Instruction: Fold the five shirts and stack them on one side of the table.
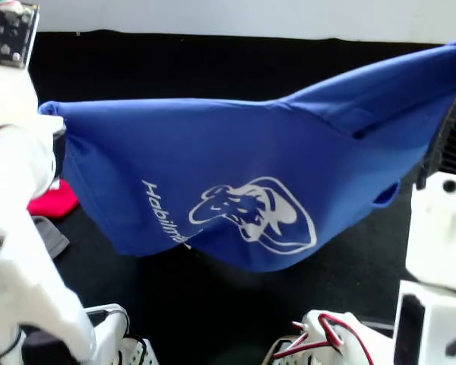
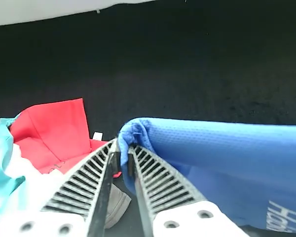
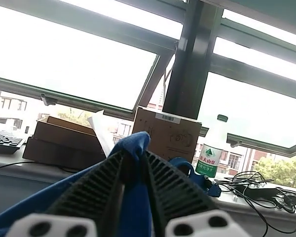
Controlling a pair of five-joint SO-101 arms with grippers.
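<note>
This looks like an office-like workroom. A dark window post (image 3: 192,54) splits a wall of big tilting panes, with other buildings (image 3: 2,116) showing outside. At the post's foot sits a cardboard box (image 3: 166,134). To one side of it are flat cartons (image 3: 59,143) and a keyboard (image 3: 4,140), to the other a water bottle (image 3: 209,157) and tangled cables (image 3: 259,190). The counter (image 1: 213,65) is covered in black cloth.
</note>
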